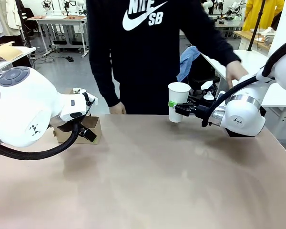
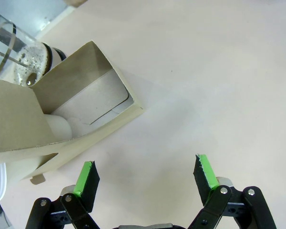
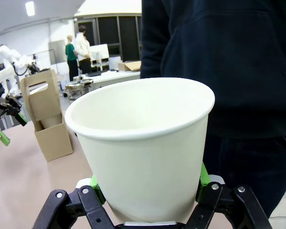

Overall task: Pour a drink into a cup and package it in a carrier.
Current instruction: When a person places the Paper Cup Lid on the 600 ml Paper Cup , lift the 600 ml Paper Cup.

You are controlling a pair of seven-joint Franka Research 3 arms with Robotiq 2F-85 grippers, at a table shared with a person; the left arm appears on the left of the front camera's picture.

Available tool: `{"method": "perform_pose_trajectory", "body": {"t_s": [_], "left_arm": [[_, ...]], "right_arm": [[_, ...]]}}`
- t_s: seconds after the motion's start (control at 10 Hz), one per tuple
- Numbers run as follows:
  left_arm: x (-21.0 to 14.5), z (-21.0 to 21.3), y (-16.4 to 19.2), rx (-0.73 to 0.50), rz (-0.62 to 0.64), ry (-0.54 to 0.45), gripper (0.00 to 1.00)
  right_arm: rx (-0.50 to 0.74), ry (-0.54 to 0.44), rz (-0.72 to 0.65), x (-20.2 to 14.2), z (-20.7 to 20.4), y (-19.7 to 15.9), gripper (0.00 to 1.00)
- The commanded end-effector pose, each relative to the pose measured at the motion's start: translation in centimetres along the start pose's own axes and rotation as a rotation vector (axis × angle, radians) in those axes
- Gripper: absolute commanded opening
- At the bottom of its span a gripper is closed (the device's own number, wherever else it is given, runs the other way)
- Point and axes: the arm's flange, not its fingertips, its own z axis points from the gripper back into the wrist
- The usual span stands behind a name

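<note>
pinches lidless cup (image 1: 178,95) midway up its wall with right tool (image 1: 182,109); keep upright and steady, squeeze lightly to avoid buckling; has left tool (image 2: 145,174) spread beside carrier (image 2: 81,105)

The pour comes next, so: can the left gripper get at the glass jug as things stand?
Probably not directly. The left gripper is open, but the cardboard carrier stands between it and the glass jug; it would likely have to go around.
</note>
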Motion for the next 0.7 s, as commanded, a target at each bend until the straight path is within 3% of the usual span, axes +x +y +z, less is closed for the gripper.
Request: {"method": "perform_pose_trajectory", "body": {"t_s": [0.0, 0.6], "left_arm": [[-0.02, 0.03, 0.06, -0.001, 0.002, -0.001, 1.00], [-0.02, 0.03, 0.06, -0.001, 0.002, -0.001, 1.00]], "right_arm": [[0.002, -0.002, -0.004, 0.48, 0.05, 0.26, 0.81], [0.002, -0.002, -0.004, 0.48, 0.05, 0.26, 0.81]]}}
